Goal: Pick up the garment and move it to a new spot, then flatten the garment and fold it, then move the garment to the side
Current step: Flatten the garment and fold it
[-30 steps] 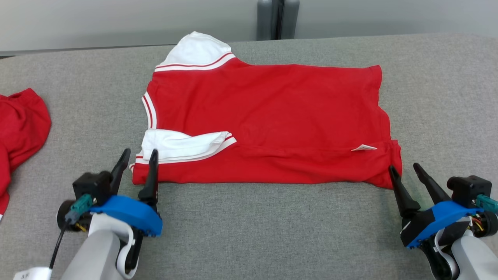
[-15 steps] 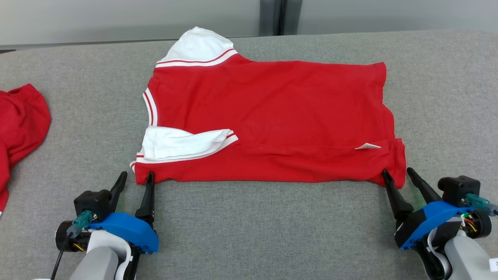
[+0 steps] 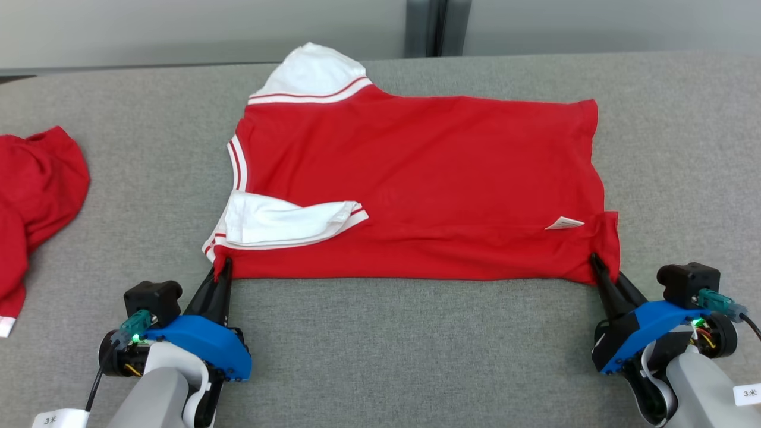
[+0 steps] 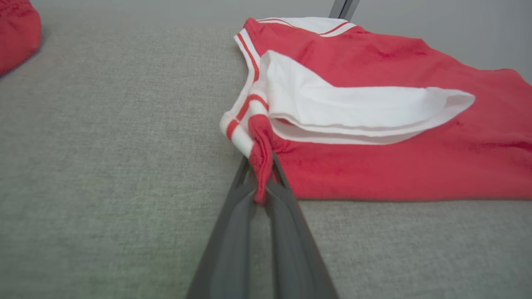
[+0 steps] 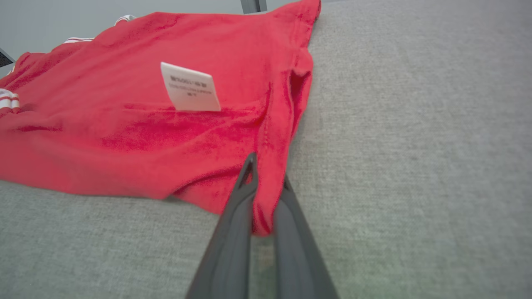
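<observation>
The desk (image 3: 380, 351) carries the garment (image 3: 428, 178) spread flat at its middle, long axis running left to right, directly ahead of me. My left hand (image 3: 223, 267) is clamped on the near left corner and my right hand (image 3: 596, 263) on the near right corner. Each is equally close to its corner. I judge the fold runs away from me. A label (image 3: 563, 224) lies just beyond the right hand.

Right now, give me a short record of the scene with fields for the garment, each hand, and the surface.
garment: bright red soft-fabric jersey with white striped trim, lying spread out
left hand: shut on the jersey's near left corner
right hand: shut on its near right corner
surface: grey woven-fabric table
other: second red cloth at far left, apart
</observation>
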You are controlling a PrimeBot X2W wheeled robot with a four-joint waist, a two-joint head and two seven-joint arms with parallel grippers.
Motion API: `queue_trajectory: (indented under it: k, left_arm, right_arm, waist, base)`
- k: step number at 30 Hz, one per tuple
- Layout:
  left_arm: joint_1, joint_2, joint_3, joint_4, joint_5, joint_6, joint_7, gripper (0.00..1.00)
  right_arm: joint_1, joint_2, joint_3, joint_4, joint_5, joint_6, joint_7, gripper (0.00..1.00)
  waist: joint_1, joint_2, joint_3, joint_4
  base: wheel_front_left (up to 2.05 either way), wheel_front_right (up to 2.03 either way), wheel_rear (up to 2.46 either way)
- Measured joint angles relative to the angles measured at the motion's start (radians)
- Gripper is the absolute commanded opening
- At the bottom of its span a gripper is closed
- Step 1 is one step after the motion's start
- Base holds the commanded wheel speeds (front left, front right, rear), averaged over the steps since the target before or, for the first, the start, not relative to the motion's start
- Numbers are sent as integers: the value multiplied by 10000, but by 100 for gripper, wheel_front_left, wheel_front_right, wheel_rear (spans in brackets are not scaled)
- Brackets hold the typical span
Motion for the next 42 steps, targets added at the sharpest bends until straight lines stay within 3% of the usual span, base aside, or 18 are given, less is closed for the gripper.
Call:
queue_trajectory:
  k: [9, 21, 27, 28, 29, 30, 31, 42]
  left_arm:
    - [971, 77, 337, -767, -176, 65, -240, 0]
    - [3990, 21, 364, -3219, -303, 1057, -207, 0]
    - [4908, 117, 318, -4397, -372, 1519, 199, 0]
    - [4908, 117, 318, -4397, -372, 1519, 199, 0]
    - [4961, 125, 314, -4449, -374, 1544, 221, 16]
    - [4968, 127, 318, -4498, -374, 1595, 221, 67]
    - [4968, 127, 334, -4531, -372, 1630, 209, 100]
    - [4406, 113, 798, -4734, 376, 1806, -253, 100]
  right_arm:
    - [757, -109, 61, -387, 297, 0, -178, 0]
    - [3321, -222, -855, -2591, 336, 2, 750, 0]
    - [4739, 236, -1728, -3956, 71, 0, 1908, 0]
    - [4739, 236, -1728, -3956, 71, 0, 1908, 16]
    - [4813, 293, -1774, -4063, -29, 0, 2017, 68]
    - [4838, 328, -1829, -4172, -132, 0, 2090, 100]
    - [4835, 383, -1889, -4289, -173, 0, 2151, 100]
    - [3739, 765, -1969, -4303, -713, 0, 1381, 100]
  waist:
    - [0, 0, -903, 92]
    - [-1, 0, -1662, 225]
    - [-1, 0, -1765, 348]
    - [-1, 0, -1765, 348]
    - [-1, 0, -1771, 330]
    - [-1, 0, -1768, 315]
    - [-1, 0, -1761, 291]
    - [0, 0, -1850, 51]
  base:
    - [0, 0, 0]
    - [0, 0, 0]
    - [0, 0, 0]
    - [0, 0, 0]
    - [0, 0, 0]
    - [0, 0, 0]
    - [0, 0, 0]
    - [0, 0, 0]
